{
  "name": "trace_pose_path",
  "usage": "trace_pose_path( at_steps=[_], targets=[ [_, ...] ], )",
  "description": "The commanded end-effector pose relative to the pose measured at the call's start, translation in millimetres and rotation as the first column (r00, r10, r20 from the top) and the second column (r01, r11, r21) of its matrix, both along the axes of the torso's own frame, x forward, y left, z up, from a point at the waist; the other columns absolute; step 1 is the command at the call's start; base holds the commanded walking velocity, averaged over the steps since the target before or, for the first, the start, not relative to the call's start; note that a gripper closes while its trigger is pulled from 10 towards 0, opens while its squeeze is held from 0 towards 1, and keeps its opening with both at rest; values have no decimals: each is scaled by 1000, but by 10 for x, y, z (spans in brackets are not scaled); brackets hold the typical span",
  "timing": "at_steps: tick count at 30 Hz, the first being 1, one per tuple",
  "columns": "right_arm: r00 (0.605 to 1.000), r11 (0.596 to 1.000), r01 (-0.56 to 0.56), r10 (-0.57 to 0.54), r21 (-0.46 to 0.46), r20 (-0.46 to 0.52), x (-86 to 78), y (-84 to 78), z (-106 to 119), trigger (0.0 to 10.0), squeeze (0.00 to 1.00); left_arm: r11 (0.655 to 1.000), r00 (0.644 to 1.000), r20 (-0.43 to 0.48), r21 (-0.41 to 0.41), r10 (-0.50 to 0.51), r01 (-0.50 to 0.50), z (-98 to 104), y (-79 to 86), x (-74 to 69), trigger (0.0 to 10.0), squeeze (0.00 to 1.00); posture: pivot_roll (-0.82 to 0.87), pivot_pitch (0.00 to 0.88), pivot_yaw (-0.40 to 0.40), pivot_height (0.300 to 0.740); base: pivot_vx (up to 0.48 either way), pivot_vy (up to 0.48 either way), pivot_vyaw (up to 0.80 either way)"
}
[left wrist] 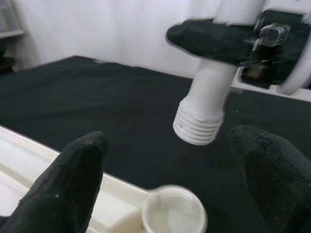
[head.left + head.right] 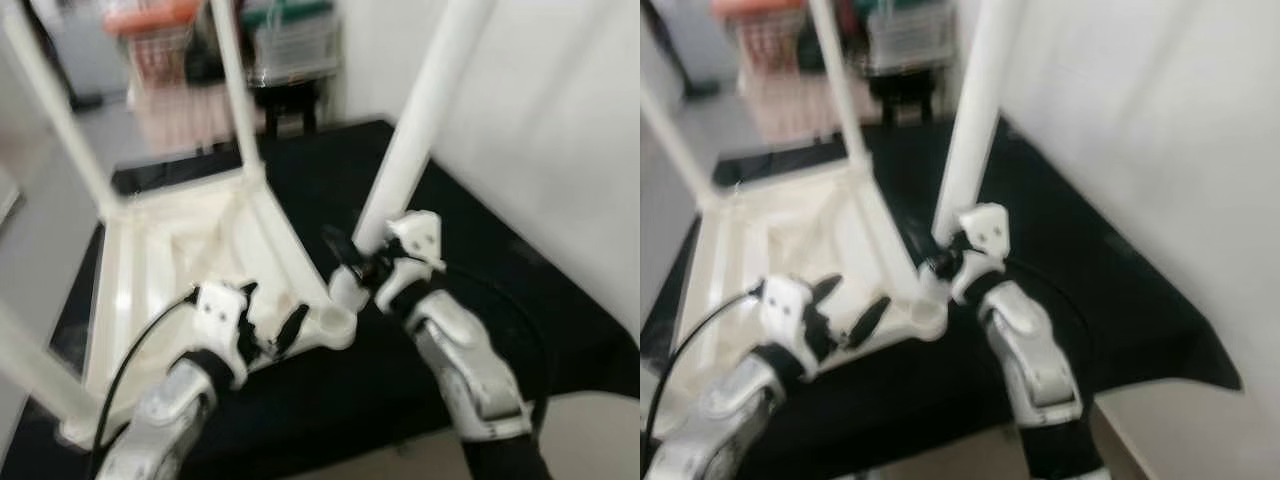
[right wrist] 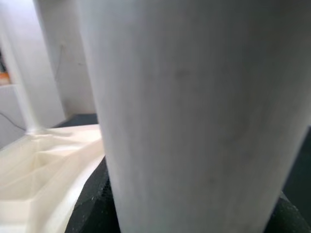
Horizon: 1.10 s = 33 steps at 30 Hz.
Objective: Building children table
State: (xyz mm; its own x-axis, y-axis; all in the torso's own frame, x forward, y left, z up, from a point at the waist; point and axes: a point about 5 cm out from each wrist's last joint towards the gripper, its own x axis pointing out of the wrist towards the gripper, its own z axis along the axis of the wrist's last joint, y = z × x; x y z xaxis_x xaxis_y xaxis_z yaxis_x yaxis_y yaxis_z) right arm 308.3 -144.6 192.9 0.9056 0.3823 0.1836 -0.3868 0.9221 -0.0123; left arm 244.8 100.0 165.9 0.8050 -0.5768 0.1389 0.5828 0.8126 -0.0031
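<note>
Right pincer (image 2: 358,262) clenching the last white leg (image 2: 415,135), hovering its threaded end just above the corner socket (image 1: 173,214) for screwing in. Left pincer (image 2: 268,322) spread wide, hovering empty near that corner of the upturned tabletop (image 2: 180,260) on the black mat (image 2: 470,240). Baskets (image 2: 290,40) sitting behind, nothing blocking.

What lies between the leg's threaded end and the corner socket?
Nothing: in the left wrist view the threaded end hangs above the socket with only black mat behind.
</note>
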Motion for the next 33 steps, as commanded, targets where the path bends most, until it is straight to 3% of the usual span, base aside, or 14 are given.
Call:
trace_pose_path(
  at_steps=[1,9,15,17,21,26,28,33],
  targets=[
    [993,994,-114,113,4,45,-12,223,122,10000,0,997,998,8,58,58,-59,-23,133,-1,10000,0,-64,0,58,740,251,0,625],
    [983,982,-179,181,-54,43,-21,214,120,10000,0,991,998,-34,123,61,-56,-88,117,-49,10000,0,-60,6,60,740,63,0,156],
    [922,919,-385,387,-84,12,-149,291,99,10000,0,983,995,-78,175,69,-54,-152,165,-132,10000,0,-51,14,59,740,0,0,306],
    [922,919,-385,387,-84,12,-149,291,99,10000,0,983,995,-78,175,69,-54,-152,165,-132,10000,0,-51,14,59,740,0,0,800],
    [889,887,-457,457,-72,-11,-200,264,79,10000,0,982,995,-92,180,-40,56,-150,79,-213,10000,0,-47,18,57,740,0,0,800],
    [874,871,-486,486,-73,-17,-215,237,84,10000,0,981,993,-97,177,-67,84,-142,55,-230,10000,0,-49,18,59,740,0,0,800],
    [850,847,-526,526,-75,-24,-244,180,106,10000,0,978,987,-116,165,-109,128,-140,24,-246,10000,0,-50,20,60,740,0,0,800],
    [846,842,-533,533,-84,-30,-251,168,108,10000,0,977,984,-125,155,-125,143,-137,13,-255,10000,0,-51,21,60,740,0,0,600]
  ],
)
